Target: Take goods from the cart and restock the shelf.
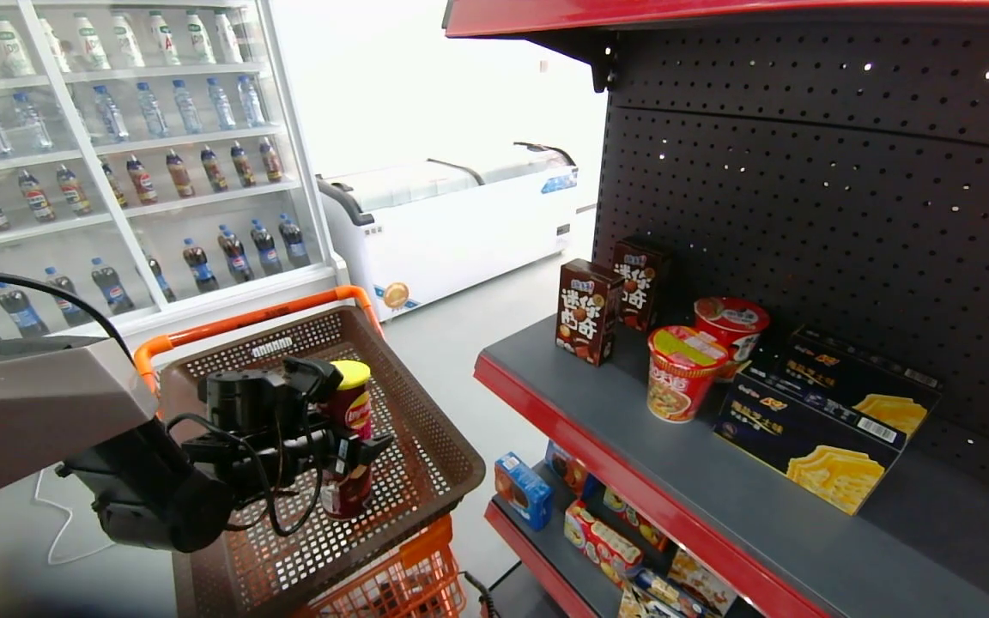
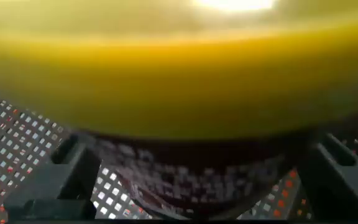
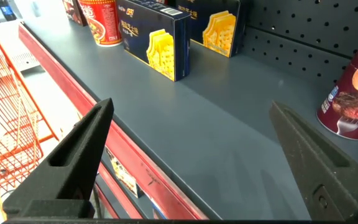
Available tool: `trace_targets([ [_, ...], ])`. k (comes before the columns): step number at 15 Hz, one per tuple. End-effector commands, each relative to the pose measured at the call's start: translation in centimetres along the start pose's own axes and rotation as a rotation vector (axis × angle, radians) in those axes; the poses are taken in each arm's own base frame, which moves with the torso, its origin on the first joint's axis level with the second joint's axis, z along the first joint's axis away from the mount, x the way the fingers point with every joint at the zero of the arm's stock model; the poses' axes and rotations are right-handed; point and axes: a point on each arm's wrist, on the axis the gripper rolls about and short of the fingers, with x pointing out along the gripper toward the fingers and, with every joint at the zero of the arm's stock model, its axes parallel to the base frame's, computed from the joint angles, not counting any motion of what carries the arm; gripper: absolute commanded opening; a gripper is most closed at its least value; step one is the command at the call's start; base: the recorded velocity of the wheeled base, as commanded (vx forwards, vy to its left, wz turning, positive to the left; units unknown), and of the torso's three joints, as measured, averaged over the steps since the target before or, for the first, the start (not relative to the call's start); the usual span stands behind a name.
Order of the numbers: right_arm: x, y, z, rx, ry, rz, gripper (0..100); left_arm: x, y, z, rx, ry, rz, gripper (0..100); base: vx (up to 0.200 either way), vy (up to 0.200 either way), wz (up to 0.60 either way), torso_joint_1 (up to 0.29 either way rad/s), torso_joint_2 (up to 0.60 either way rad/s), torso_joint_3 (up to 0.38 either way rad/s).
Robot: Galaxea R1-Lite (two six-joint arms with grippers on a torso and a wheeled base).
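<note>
Head view: left tool (image 1: pixel 345 448) wide open around upright can (image 1: pixel 358 410), lid (image 1: pixel 350 373) up; right tool (image 3: pixel 191 109) wide.

1. The head view is taken from above, forward and downward, at some distance: cart basket (image 1: pixel 439 446) on the left, shelf (image 1: pixel 718 498) on the right.
2. The left wrist view is held very close to the can (image 2: pixel 179 81), over the basket mesh; both are shared with the head view.
3. The right wrist view is directed low along the shelf board; the dark blue boxes (image 3: pixel 157 37) are shared with the head view.
</note>
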Motion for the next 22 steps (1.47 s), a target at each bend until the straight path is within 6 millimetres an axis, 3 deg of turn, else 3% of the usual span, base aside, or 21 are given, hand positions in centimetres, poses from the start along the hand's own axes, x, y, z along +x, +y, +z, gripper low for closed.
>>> trace_targets([
  [1,0.0,0.0,0.0,0.000,0.002,0.000,100,0.0,-0.1,0.0,0.002,0.001,-0.001,100,0.000,0.000,0.00,0.000,0.00,0.000],
  [6,0.0,0.0,0.0,0.000,0.002,0.000,100,-2.5,-0.6,4.0,0.015,-0.111,0.095,100,0.000,0.000,0.00,0.000,0.00,0.000],
  [7,0.0,0.0,0.0,0.000,0.000,0.000,100,-2.7,-0.7,4.0,0.016,-0.110,0.099,100,0.000,0.000,0.00,0.000,0.00,0.000],
  [11,0.0,0.0,0.0,0.000,0.002,0.000,100,-3.4,-1.2,1.5,0.017,-0.022,0.110,100,0.000,0.000,0.00,0.000,0.00,0.000],
  [16,0.0,0.0,0.0,0.000,0.000,0.000,100,-2.4,-1.5,-0.1,0.009,0.039,0.093,100,0.000,0.000,0.00,0.000,0.00,0.000],
  [22,0.0,0.0,0.0,0.000,0.002,0.000,100,-0.5,-2.6,-0.3,0.033,0.039,0.054,100,0.000,0.000,0.00,0.000,0.00,0.000],
])
